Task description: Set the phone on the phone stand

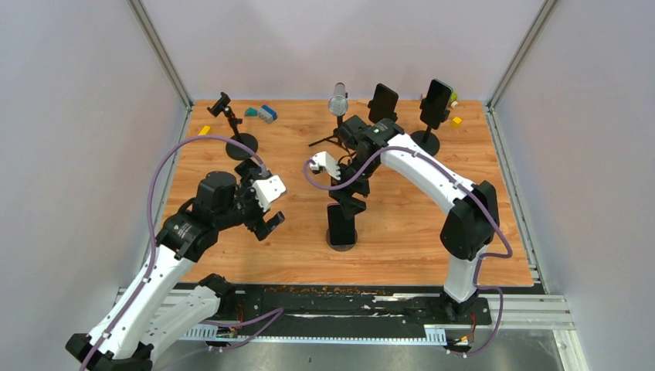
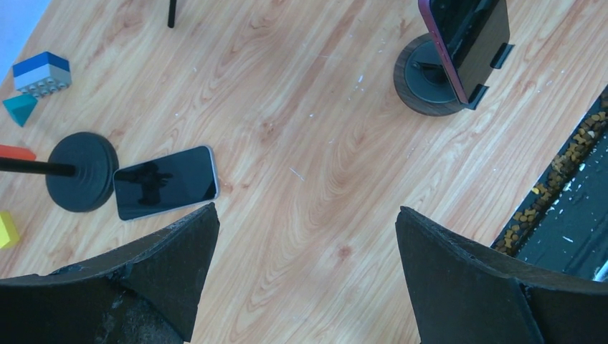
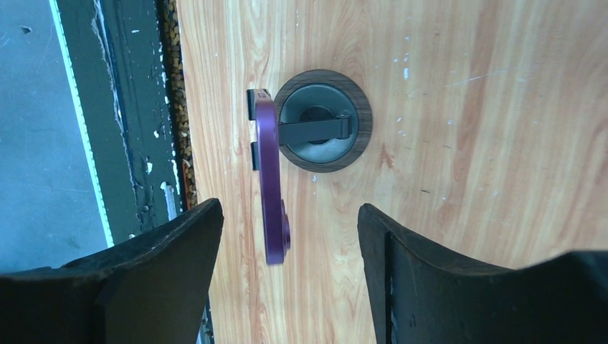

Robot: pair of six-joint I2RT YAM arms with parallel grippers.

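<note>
— Where's the purple phone?
— Upright in the round-based phone stand, under the right claw, whose fingers are spread clear of it.
— And the left claw?
— Wide open above the tabletop.

Table: stands, flat phone, perhaps blocks

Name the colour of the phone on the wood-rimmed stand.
Purple phone; right wrist view shows it best.

Bright, even light — soft shadows
</note>
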